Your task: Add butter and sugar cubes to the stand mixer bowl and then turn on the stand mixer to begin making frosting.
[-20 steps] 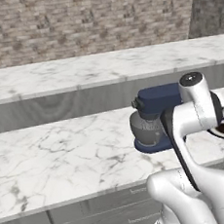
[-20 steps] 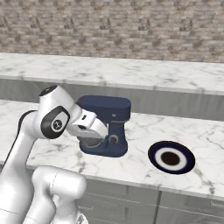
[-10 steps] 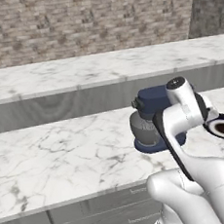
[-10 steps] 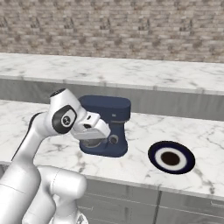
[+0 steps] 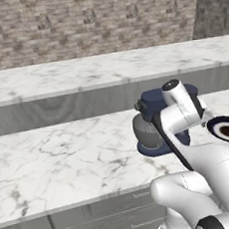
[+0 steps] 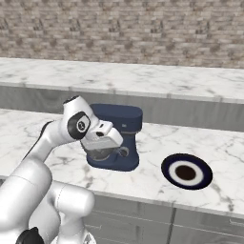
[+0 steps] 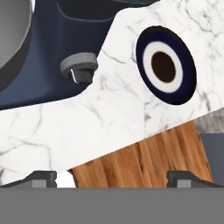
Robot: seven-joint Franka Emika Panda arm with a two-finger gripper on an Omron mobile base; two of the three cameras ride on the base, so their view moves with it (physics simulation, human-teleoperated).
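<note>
Gripper (image 7: 112,178) hangs above the counter's (image 5: 56,162) front edge, fingers spread wide and empty. Just past it we note the stand mixer (image 6: 119,136) mid-counter, a grey knob (image 7: 78,68) on its side, the stand mixer bowl (image 5: 147,133) under its head. Plate (image 6: 186,171) lies apart, nearer the front edge.

White arm (image 6: 57,138) swung inward over the last second — its wrist and hand now at head height just short of the stand mixer (image 6: 119,136), gripper (image 6: 102,140) turned down toward the counter (image 6: 152,176), jaws as wide as before — elbow joint shifted toward the mixer's head
</note>
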